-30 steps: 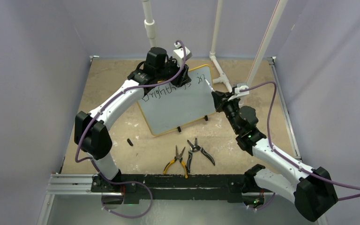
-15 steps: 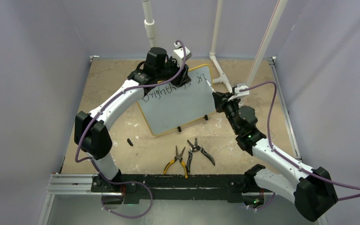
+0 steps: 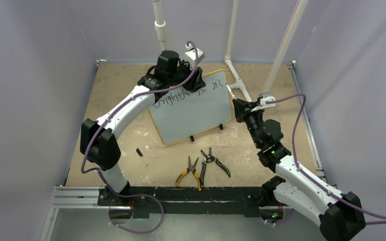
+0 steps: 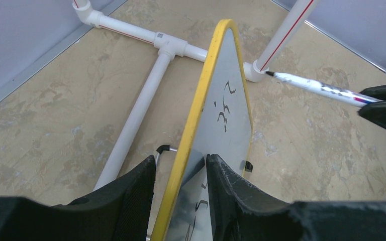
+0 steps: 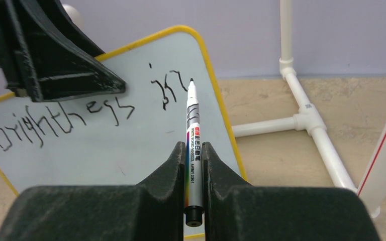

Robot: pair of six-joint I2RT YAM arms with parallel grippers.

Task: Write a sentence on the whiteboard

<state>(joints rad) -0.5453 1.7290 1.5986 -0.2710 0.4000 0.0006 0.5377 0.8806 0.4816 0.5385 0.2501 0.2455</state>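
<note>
The whiteboard [image 3: 191, 113] stands tilted on its feet at mid table, yellow rim [image 4: 201, 100] edge-on in the left wrist view. My left gripper [image 3: 193, 83] straddles its top edge [image 4: 181, 173], shut on it, the front finger [image 5: 75, 75] lying on the white face. The sentence [image 5: 55, 120] reads "Brightness", then "in" [image 5: 168, 90], in one line. My right gripper [image 3: 238, 106] is shut on a silver marker [image 5: 193, 145]. The marker's tip [image 4: 269, 74] hangs in the air just right of the board, not touching it.
Yellow-handled pliers [image 3: 191, 173] and black-handled pliers [image 3: 214, 160] lie near the front. A small black cap [image 3: 138, 151] lies left of them. A white pipe frame [image 3: 237, 83] stands behind the board's right corner. Grey walls enclose the table.
My right arm has drawn back to the right, taking the marker tip off the board. The strokes of "in" were finished. My left gripper has not moved.
</note>
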